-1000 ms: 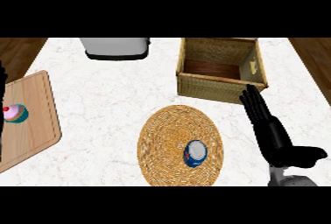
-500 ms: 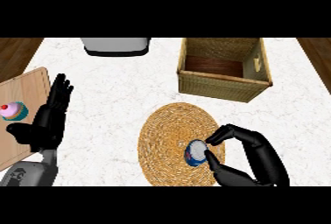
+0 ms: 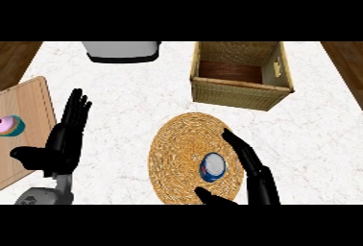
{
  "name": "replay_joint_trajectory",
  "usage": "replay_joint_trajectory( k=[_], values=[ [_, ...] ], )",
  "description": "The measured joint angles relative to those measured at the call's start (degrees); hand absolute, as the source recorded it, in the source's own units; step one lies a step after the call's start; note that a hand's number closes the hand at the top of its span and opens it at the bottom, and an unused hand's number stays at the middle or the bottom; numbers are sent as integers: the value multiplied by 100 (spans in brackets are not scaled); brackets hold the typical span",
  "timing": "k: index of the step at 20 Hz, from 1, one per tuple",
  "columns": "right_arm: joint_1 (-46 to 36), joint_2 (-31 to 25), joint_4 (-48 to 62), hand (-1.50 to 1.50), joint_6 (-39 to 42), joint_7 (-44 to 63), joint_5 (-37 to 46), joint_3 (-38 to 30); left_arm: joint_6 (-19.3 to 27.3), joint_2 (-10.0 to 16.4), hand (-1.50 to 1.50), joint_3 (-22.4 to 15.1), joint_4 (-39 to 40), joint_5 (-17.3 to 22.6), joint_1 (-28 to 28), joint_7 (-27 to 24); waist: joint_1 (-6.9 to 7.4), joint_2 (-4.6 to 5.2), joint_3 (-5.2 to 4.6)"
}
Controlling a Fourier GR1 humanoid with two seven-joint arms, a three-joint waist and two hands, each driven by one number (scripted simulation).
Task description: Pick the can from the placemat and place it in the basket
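A blue and white can [image 3: 212, 167] stands on the round woven placemat [image 3: 184, 139] near the counter's front. My right hand [image 3: 254, 172] lies just right of the can, its fingers straight and pointing away from me, thumb [image 3: 212, 196] under the can at the mat's front edge. No finger curls round the can. The wicker basket [image 3: 241, 91], open and with nothing in it, stands at the back right, beyond the mat. My left hand [image 3: 62, 143] rests open at the left, fingers up, holding nothing.
A wooden cutting board [image 3: 28, 101] at the left edge carries a pink cupcake [image 3: 10, 126]. A grey appliance [image 3: 122, 50] sits at the back left. White marble counter lies between the mat and the basket.
The right hand's fingers went from curled over the can to straight beside it. The left hand moved slightly right and down. The can stayed on the mat.
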Motion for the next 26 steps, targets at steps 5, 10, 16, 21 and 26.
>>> replay_joint_trajectory(
  k=[5,10,16,21,26],
  values=[
    [199,-424,-410,-150,569,1437,1389,-282,63,-17,0,-13,-127,-29,109,8,-97,-13,-27],
    [228,-740,-1128,-150,2125,2821,2086,-108,77,-69,0,-106,-240,-59,184,31,-9,15,-26],
    [-157,-322,-2217,-150,4167,4394,2092,481,27,-81,0,-183,-339,-92,161,75,150,68,0],
    [-788,288,-2344,-150,4871,4927,2052,621,97,-148,0,-274,-519,-164,151,228,218,91,19],
    [-1070,468,-2062,-150,5205,5099,2114,514,55,-153,0,-240,-485,-166,198,179,223,104,24]
  ],
)
